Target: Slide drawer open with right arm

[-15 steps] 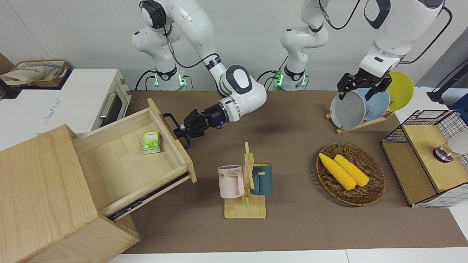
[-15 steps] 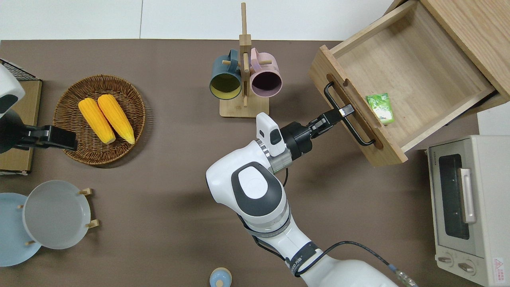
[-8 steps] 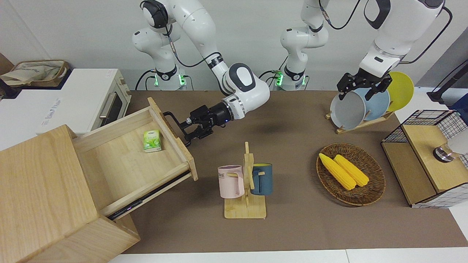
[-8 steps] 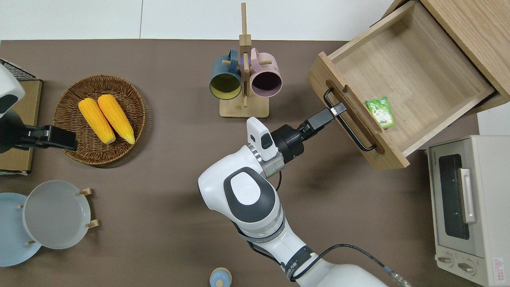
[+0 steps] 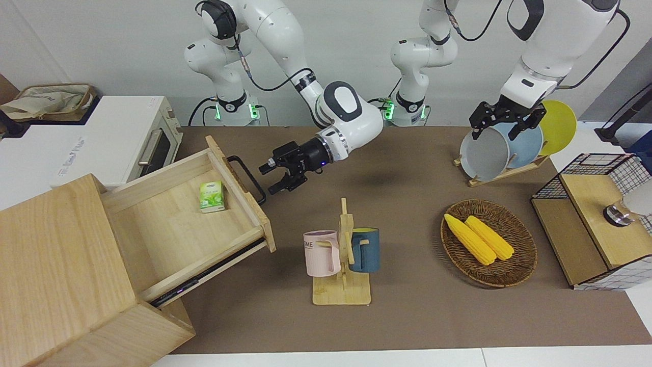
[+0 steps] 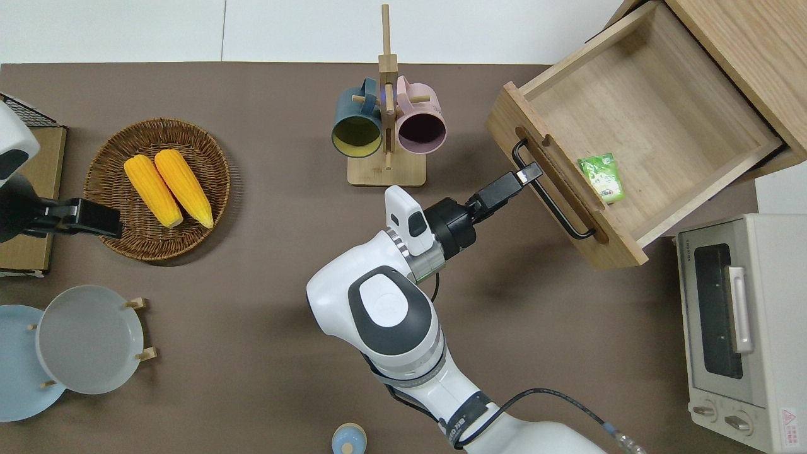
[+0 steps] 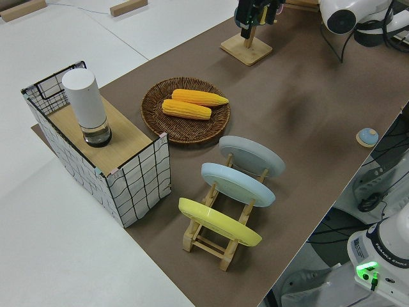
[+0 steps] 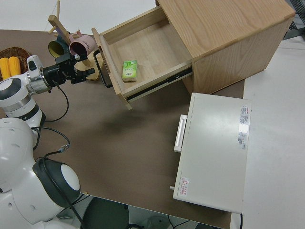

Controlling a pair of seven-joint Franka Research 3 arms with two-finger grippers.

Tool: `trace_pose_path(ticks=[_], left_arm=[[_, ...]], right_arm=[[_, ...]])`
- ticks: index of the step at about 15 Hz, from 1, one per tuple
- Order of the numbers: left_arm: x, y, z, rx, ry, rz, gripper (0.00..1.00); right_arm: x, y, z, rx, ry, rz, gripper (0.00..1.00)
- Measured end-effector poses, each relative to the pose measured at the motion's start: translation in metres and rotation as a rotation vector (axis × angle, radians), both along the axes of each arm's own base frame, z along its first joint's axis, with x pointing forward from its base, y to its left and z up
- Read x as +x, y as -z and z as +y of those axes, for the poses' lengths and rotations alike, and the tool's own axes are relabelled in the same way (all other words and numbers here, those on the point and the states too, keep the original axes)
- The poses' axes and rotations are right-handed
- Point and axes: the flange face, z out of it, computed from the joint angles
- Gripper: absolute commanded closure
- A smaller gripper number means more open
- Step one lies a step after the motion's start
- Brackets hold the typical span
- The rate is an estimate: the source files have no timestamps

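Observation:
The pale-wood drawer [image 5: 173,229] stands pulled far out of the big box cabinet [image 5: 56,270]. A small green carton [image 5: 211,197] lies inside it near the front panel. The black loop handle [image 5: 247,179] is free. My right gripper [image 5: 270,178] is open and empty, close to the handle on the side toward the table's middle, with a small gap to it. The drawer [image 6: 643,113], its handle [image 6: 550,197] and the right gripper [image 6: 528,173] also show in the overhead view. The left arm is parked, its gripper [image 5: 498,122] open.
A mug rack [image 5: 342,255] with a pink and a blue mug stands close to the drawer's front corner. A white toaster oven [image 5: 122,137] sits beside the cabinet, nearer to the robots. A basket of corn [image 5: 488,242], a plate rack [image 5: 509,148] and a wire-mesh box [image 5: 596,219] stand toward the left arm's end.
The right gripper has let go of the drawer handle, opened and drawn back toward the table's middle. The drawer slid slightly farther out, then stopped.

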Motion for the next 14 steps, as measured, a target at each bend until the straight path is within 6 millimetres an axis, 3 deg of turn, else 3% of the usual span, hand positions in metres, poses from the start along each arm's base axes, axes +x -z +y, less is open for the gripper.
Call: trace_pose_path(ticks=[4,6,11,14], left_arm=[[0.0,0.0,0.0,0.0,0.0,0.0,0.01],[0.0,0.0,0.0,0.0,0.0,0.0,0.01],[0.0,0.0,0.0,0.0,0.0,0.0,0.01],[0.0,0.0,0.0,0.0,0.0,0.0,0.01]], right_arm=[[-0.005,-0.006,0.01,0.044,0.005,0.01,0.019],[-0.004,-0.018,0.013,0.12,0.038,0.024,0.019],[-0.002,-0.069,0.022,0.37,0.117,0.055,0.021],[-0.002,-0.103,0.013,0.53,0.172,0.084,0.021]])
